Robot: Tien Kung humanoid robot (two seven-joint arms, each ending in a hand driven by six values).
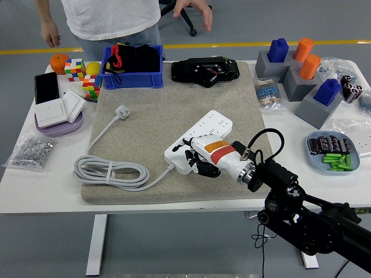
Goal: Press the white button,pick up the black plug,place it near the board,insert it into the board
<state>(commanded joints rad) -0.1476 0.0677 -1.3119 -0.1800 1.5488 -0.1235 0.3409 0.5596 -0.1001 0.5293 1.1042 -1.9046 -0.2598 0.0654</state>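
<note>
Right hand (200, 157) over near-left end of white power strip (197, 142), fingers curled, gripping nothing. White plug (122, 111) far-left on grey mat (174, 116).

A robotics lab or workshop; grey floor with a yellow line (243, 44) along the top, an office chair (184, 11), parts bins (132, 69) crowding the white table (46, 185).

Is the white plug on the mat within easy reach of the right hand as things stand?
Probably yes: right hand sits on the power strip, and bare mat separates it from the white plug.
</note>
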